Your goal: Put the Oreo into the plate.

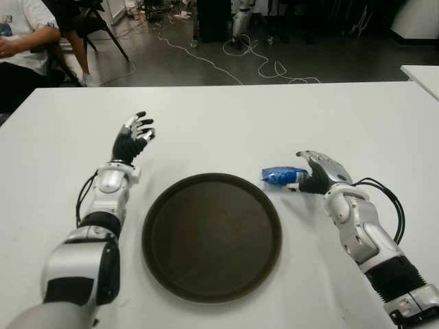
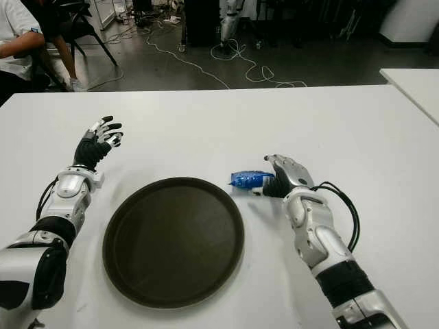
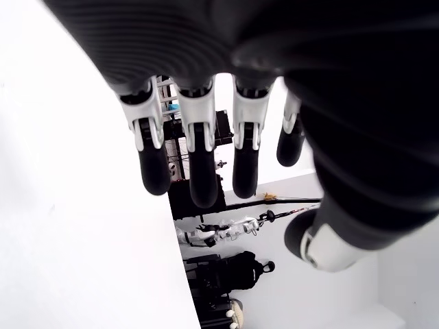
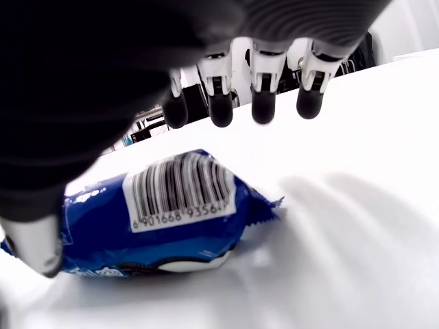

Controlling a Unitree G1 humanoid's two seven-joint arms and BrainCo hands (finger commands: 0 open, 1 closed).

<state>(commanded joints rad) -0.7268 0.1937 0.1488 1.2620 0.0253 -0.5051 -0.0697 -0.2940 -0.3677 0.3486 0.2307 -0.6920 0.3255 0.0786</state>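
The Oreo (image 1: 278,176) is a small blue packet lying on the white table (image 1: 226,127), just off the upper right rim of the round dark brown plate (image 1: 212,236). My right hand (image 1: 302,171) is right beside the packet on its right side. In the right wrist view its fingers (image 4: 263,103) stretch out above the packet (image 4: 158,219) and are not closed on it, and the thumb sits by one end. My left hand (image 1: 135,133) shows to the left of the plate with spread fingers (image 3: 199,171), holding nothing.
A seated person (image 1: 20,41) is at the back left beyond the table's far edge. Cables (image 1: 254,58) trail over the dark floor behind. The corner of another white table (image 1: 422,75) shows at the far right.
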